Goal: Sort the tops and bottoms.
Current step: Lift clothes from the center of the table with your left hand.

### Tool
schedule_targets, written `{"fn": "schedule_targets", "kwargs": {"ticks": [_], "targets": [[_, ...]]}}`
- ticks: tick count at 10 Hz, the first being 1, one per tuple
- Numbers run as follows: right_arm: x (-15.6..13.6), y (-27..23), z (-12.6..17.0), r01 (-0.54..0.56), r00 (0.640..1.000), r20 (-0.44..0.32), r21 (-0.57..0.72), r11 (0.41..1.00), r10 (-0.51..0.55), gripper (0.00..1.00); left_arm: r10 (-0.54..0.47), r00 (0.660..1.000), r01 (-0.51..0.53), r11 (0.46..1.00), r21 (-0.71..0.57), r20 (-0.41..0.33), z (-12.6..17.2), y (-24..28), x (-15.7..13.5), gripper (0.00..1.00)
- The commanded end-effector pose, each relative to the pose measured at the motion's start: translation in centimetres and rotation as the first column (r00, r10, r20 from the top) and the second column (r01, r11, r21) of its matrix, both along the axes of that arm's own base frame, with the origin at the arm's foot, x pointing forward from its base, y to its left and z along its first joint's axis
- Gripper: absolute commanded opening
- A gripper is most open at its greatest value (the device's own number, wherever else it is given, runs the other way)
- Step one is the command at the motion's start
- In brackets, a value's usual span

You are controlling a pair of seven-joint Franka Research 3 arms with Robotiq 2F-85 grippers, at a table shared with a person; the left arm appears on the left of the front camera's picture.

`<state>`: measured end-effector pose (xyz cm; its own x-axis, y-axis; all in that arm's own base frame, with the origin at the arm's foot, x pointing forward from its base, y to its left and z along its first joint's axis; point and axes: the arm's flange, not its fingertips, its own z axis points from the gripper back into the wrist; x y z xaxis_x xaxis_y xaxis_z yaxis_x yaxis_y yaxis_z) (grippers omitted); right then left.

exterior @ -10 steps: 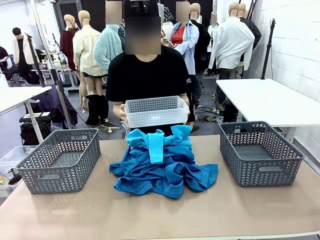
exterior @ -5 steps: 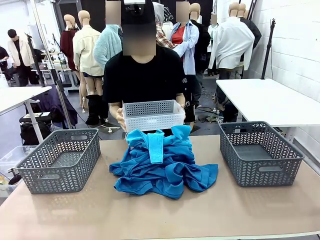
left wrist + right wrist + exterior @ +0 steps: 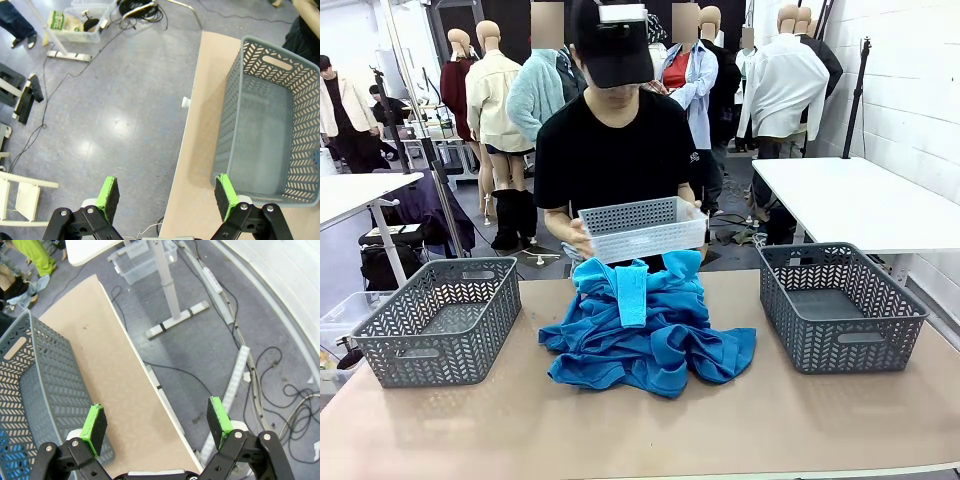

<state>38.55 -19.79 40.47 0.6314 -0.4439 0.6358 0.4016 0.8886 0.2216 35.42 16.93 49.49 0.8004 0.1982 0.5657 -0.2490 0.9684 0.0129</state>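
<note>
- No text, brand, number or sign can be read in any of the views.
- A small white mark sits on the sleeve [image 3: 698, 160] of the person's black T-shirt in the front view; it is too small to make out.
- A green and white packet [image 3: 60, 20] lies in a clear box [image 3: 98, 10] on the floor in the left wrist view; its print is too blurred to read.
</note>
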Motion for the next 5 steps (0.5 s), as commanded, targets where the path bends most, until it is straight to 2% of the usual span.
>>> {"fn": "schedule_targets", "kwargs": {"ticks": [1,5], "targets": [[-0.05,0.2,0.37,0.002,1.0,-0.003,-0.003,1.0,-0.002,1.0,0.0,1.0,0.0,1.0,0.014,-0.01,-0.07,0.09,-0.16,1.0],[-0.05,0.2,0.37,0.002,1.0,-0.003,-0.003,1.0,-0.002,1.0,0.0,1.0,0.0,1.0,0.014,-0.01,-0.07,0.09,-0.16,1.0]]}}
